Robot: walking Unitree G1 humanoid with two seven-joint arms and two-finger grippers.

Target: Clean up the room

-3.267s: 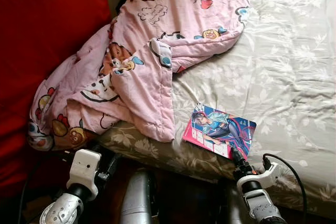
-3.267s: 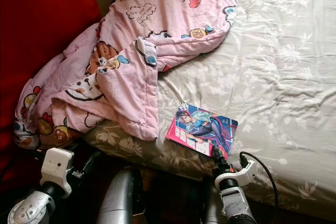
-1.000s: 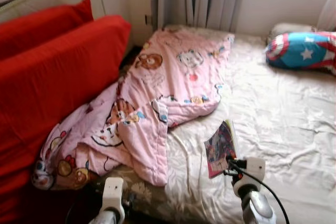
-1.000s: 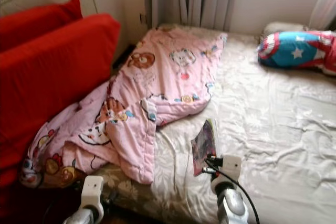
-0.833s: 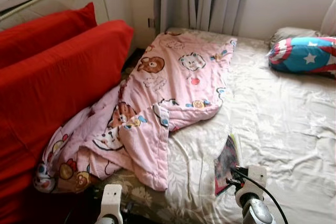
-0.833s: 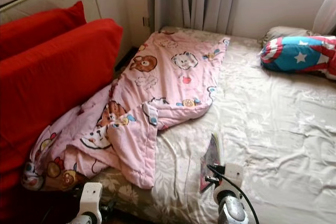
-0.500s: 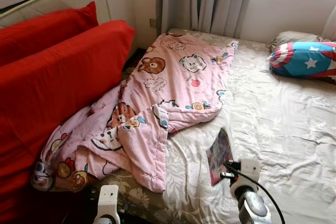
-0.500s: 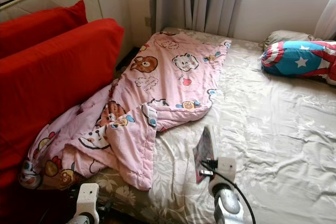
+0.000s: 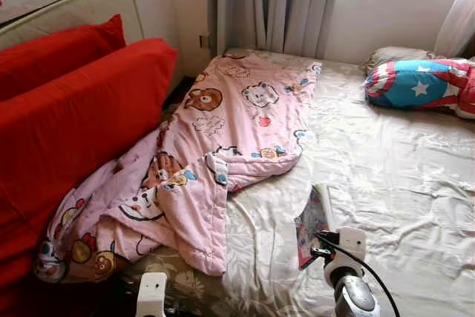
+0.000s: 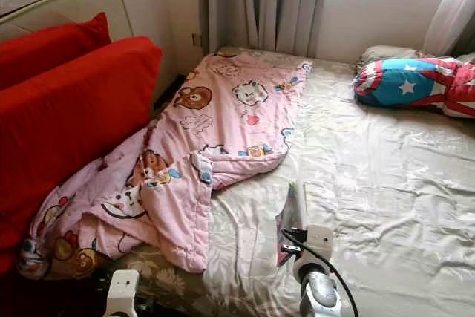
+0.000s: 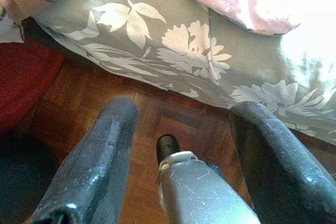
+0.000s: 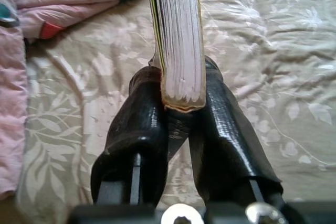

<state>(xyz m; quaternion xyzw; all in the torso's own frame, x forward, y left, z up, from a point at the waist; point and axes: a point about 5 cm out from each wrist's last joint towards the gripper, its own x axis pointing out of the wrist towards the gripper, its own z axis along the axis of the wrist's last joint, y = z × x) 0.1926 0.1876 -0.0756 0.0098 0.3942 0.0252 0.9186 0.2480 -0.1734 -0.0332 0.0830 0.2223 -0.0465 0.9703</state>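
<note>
right gripper (image 12: 178, 103): clamped on thin colourful-covered comic book (image 9: 312, 220), spine upright above floral bedsheet (image 9: 393, 176) | left gripper (image 11: 181, 156): fingers spread, low beside bed edge

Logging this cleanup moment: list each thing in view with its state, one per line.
Comic book: lifted on edge, clamped in right hand.
Left hand: open, low beside the bed's edge.
Pink blanket: crumpled, spilling over the bed's side.
Bed sheet: wrinkled.
Star pillow: lying at the bed's far end.
Curtains: hanging gathered.
</note>
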